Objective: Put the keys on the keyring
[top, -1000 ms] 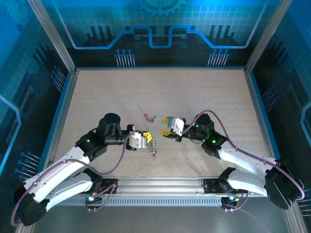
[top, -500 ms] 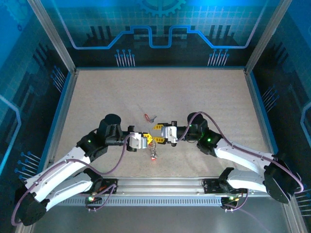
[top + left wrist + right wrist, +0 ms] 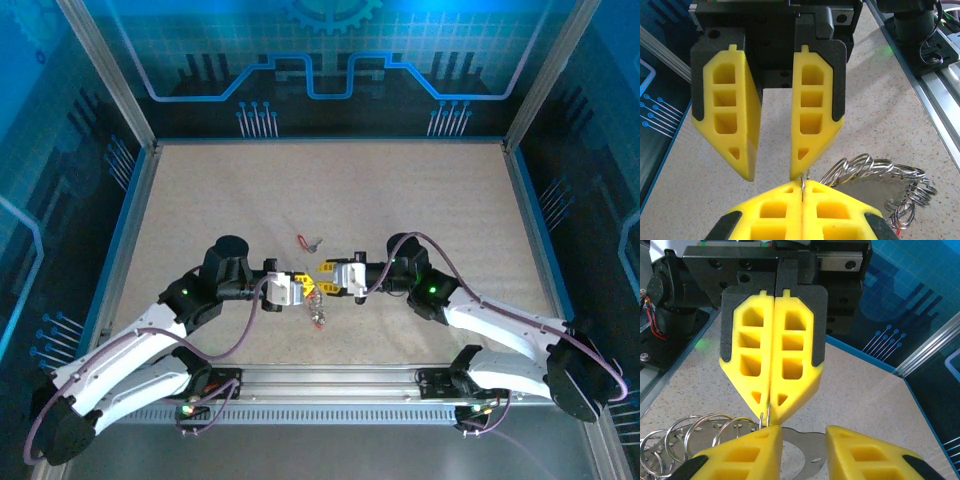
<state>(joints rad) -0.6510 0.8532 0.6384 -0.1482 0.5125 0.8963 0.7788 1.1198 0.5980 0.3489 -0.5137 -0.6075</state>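
Observation:
My left gripper is shut on a thin silver wire ring of the keyring, nipped at its fingertips. The rest of the keyring, a bunch of coiled silver rings on a flat metal plate, hangs beside it in mid-air. My right gripper faces the left one tip to tip and stands open, one fingertip almost touching the held ring. A small key with a red tag lies on the table just beyond both grippers. A red speck shows under the rings.
The speckled beige table is fenced by blue-edged walls left, right and back. A metal rail with the arm bases runs along the near edge.
Over the last second my right gripper swung left and closed the gap to the left gripper's tips. The left gripper kept hold of the ring and stayed put.

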